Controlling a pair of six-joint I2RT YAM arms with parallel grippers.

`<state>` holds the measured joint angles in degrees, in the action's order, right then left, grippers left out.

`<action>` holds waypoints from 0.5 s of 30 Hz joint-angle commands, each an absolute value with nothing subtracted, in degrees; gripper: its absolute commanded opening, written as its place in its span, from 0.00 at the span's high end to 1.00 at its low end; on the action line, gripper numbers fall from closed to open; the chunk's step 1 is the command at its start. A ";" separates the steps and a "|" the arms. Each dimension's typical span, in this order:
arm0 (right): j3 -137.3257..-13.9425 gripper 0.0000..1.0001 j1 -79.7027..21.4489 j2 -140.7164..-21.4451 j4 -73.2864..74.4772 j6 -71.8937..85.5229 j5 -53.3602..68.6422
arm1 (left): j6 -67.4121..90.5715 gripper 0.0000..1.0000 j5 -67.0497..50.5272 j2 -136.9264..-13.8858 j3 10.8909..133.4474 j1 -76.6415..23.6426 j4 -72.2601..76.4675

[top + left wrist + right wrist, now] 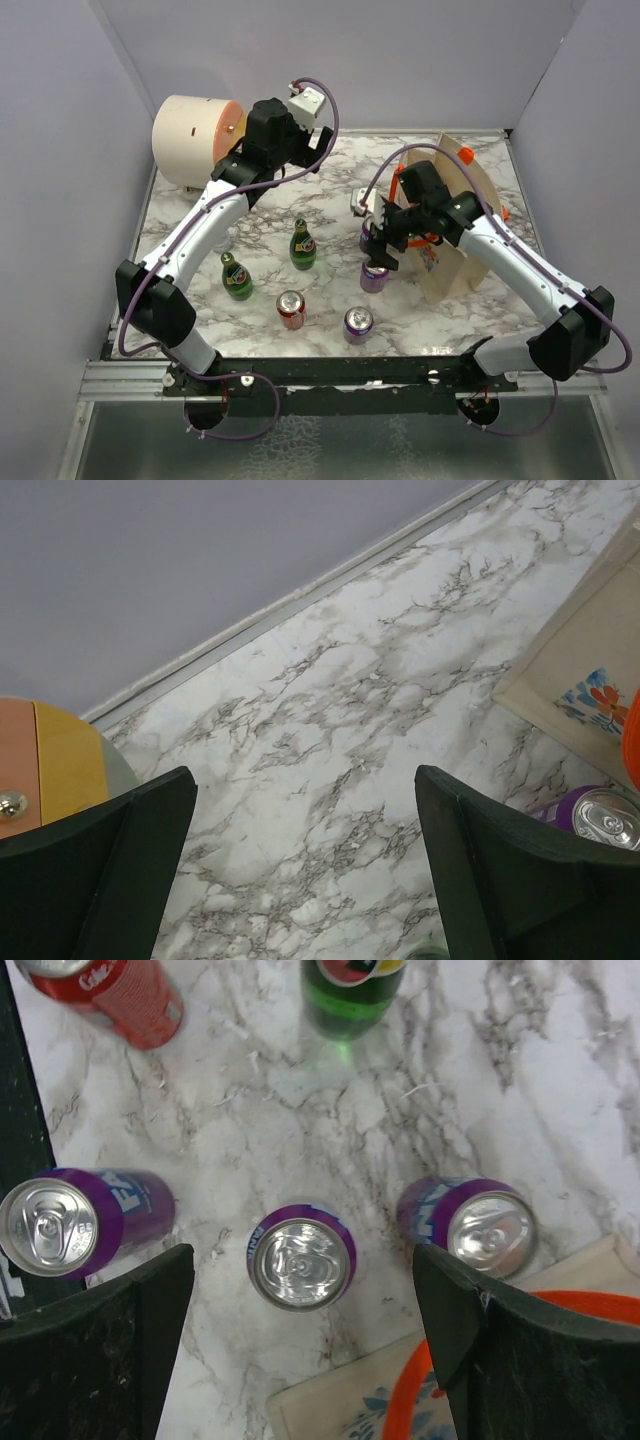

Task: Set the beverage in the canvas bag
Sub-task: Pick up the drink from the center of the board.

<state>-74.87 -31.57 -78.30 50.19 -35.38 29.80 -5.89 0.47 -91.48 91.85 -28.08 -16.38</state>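
Marbled surface (330, 200) carries the purple can (300, 1257) mid-frame in my wrist view, beside the canvas bag (450, 283). My right end effector (381, 243) hangs spread above it. The can looks stiff, slick and probably full, so I'd pinch its sidewall.

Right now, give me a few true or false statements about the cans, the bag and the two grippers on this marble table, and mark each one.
1. The right gripper hangs open over an upright purple soda can. True.
2. The left gripper clamps a green glass bottle. False: it is open with nothing between its fingers.
3. The red soda can lies on its side. False: it stands upright.
4. The beige canvas bag with orange handles sits on the right half of the marble table. True.
5. Only one purple can is on the table. False: there are three.
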 commanded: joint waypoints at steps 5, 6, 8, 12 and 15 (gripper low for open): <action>-68.81 0.07 -33.75 -80.62 49.43 -38.71 21.57 | -5.90 0.07 -2.87 -89.03 92.55 -27.95 -16.31; -68.44 0.07 -33.75 -81.00 49.08 -38.46 20.76 | -5.89 0.07 -3.31 -89.04 92.55 -27.95 -16.38; -67.96 0.06 -33.75 -81.77 48.71 -38.09 19.56 | -5.88 0.07 -3.92 -89.10 92.52 -27.95 -16.36; -67.24 0.05 -33.74 -82.62 48.55 -38.02 19.36 | -5.90 0.07 -4.60 -89.20 92.61 -27.95 -16.38; -65.74 0.05 -33.71 -82.64 47.60 -38.07 19.89 | -6.26 0.07 -4.59 -89.40 92.64 -27.95 -16.32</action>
